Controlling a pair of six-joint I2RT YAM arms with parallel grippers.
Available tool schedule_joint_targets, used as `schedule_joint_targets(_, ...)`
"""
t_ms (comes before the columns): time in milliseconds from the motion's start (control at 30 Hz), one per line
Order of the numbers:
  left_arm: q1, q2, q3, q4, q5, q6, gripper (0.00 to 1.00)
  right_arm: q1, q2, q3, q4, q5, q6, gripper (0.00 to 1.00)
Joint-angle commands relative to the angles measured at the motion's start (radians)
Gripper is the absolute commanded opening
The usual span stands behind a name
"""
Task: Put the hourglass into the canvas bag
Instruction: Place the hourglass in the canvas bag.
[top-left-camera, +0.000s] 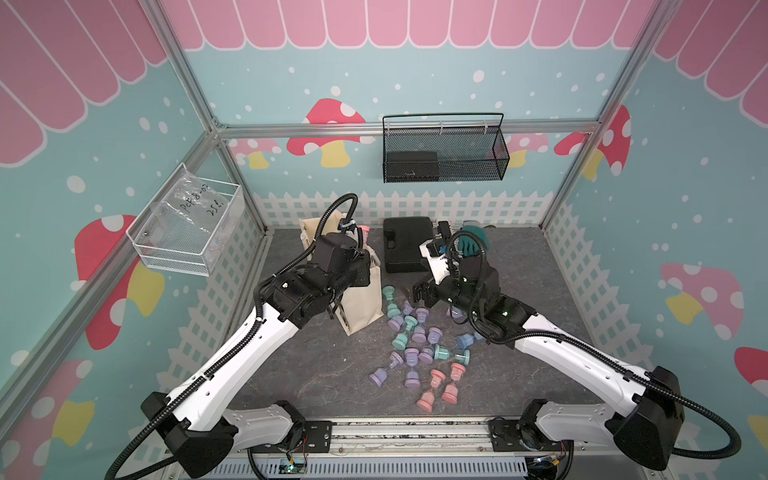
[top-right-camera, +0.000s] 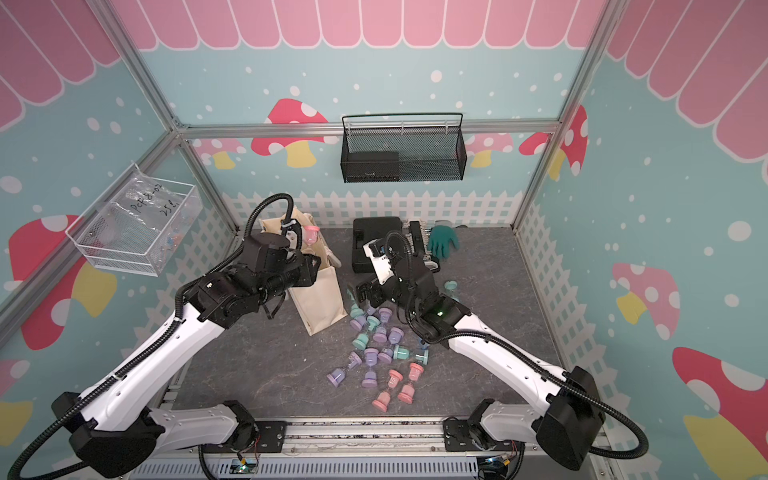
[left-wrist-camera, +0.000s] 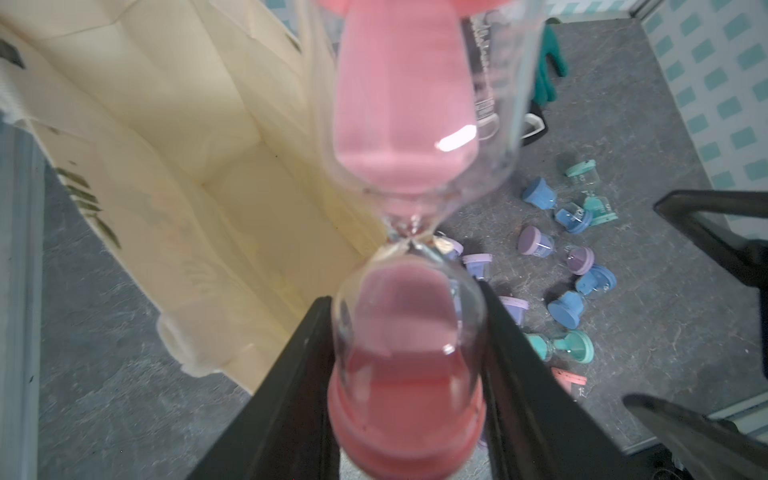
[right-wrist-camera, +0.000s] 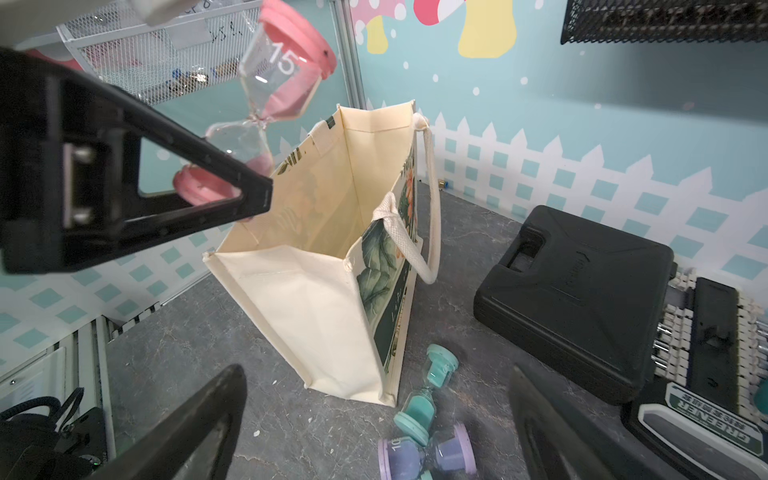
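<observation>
My left gripper (left-wrist-camera: 409, 305) is shut on a pink hourglass (left-wrist-camera: 409, 232), its black fingers clamping the lower glass bulb. The hourglass (right-wrist-camera: 270, 112) hangs tilted in the air over the open mouth of the cream canvas bag (right-wrist-camera: 307, 299), close to one top edge. In both top views the pink hourglass (top-left-camera: 363, 232) (top-right-camera: 310, 235) shows above the standing bag (top-left-camera: 361, 303) (top-right-camera: 320, 309), and my left wrist hides much of the bag's opening. To the right of the bag, high over the nearest hourglasses, my right gripper (right-wrist-camera: 376, 374) (top-left-camera: 422, 293) stands open with nothing in it.
Several purple, teal, blue and pink hourglasses (top-left-camera: 415, 345) lie scattered on the grey floor between my arms. A flat black hard case (top-left-camera: 405, 245), a tool set (right-wrist-camera: 706, 332) and a green glove (top-left-camera: 473, 239) lie at the back. A black mesh basket (top-left-camera: 444, 149) and a white wire basket hang on the walls.
</observation>
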Motion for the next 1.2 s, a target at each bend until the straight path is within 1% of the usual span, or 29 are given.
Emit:
schedule_joint_targets(0, 0.064, 0.051, 0.049, -0.022, 0.017, 0.001, 0.12, 0.006, 0.039, 0.047, -0.001, -0.021, -0.019, 0.99)
schedule_joint_targets(167, 0.148, 0.142, 0.107, -0.038, 0.024, -0.013, 0.1, 0.006, 0.095, 0.089, -0.003, -0.021, -0.015, 1.0)
schedule_joint_targets(267, 0.176, 0.194, 0.138, -0.041, 0.033, -0.018, 0.1, 0.005, 0.113, 0.094, -0.003, -0.003, -0.006, 0.99)
schedule_joint_targets(333, 0.225, 0.231, 0.161, -0.045, 0.043, -0.028, 0.1, 0.004, 0.125, 0.098, -0.003, -0.001, -0.003, 1.0)
schedule_joint_targets(467, 0.263, 0.311, 0.214, -0.066, 0.048, -0.045, 0.09, 0.003, 0.151, 0.11, -0.003, 0.005, 0.008, 1.0)
schedule_joint_targets(667, 0.276, 0.423, 0.261, -0.08, 0.059, -0.061, 0.08, 0.001, 0.183, 0.125, -0.002, 0.015, 0.01, 1.0)
schedule_joint_targets(800, 0.29, 0.502, 0.305, -0.121, 0.043, -0.079, 0.07, 0.0, 0.189, 0.127, -0.002, 0.023, 0.011, 0.99)
schedule_joint_targets(967, 0.304, 0.584, 0.317, -0.119, 0.059, -0.108, 0.06, -0.002, 0.198, 0.125, 0.004, 0.025, 0.017, 1.0)
schedule_joint_targets(1167, 0.304, 0.682, 0.354, -0.104, 0.121, -0.109, 0.02, -0.002, 0.192, 0.112, 0.014, 0.042, 0.017, 0.99)
